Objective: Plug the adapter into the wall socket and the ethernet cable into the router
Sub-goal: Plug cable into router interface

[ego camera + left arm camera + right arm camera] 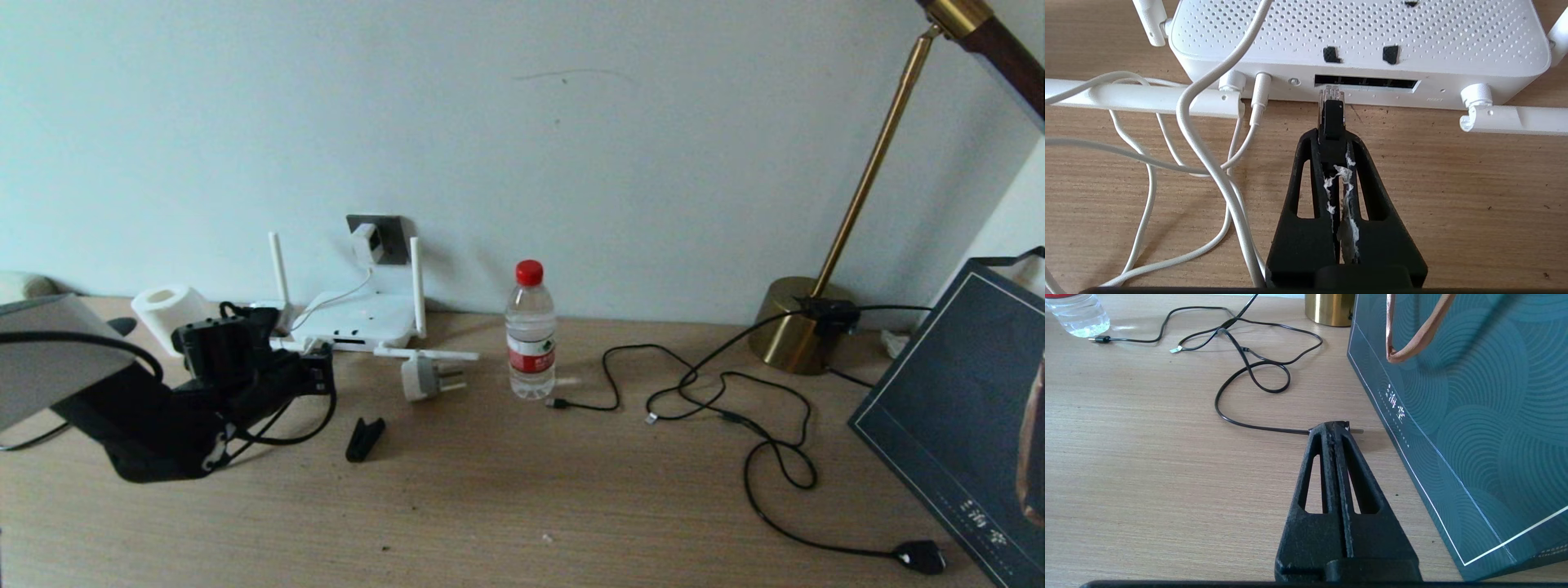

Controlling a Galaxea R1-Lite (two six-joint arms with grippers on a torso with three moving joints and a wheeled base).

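Observation:
The white router [359,320] lies at the wall with its dark port slot [1365,81] facing my left gripper. The left gripper [1332,136] is shut on the black end of the ethernet cable [304,425]. The cable's clear connector [1331,97] sticks out past the fingertips and its tip touches the left end of the slot. The white adapter [366,242] sits on the dark wall socket [390,237] above the router, and its thin white cord [1186,118] runs down to the router. My right gripper [1335,426] is shut on the end of a thin black cord beside the teal bag.
A round grey-white plug [424,377], a black clip [364,438] and a water bottle [530,331] lie near the router. Thin black cords [735,392] run from the brass lamp base [796,327]. A teal paper bag [1474,416] stands at the right, a paper roll [167,310] at the left.

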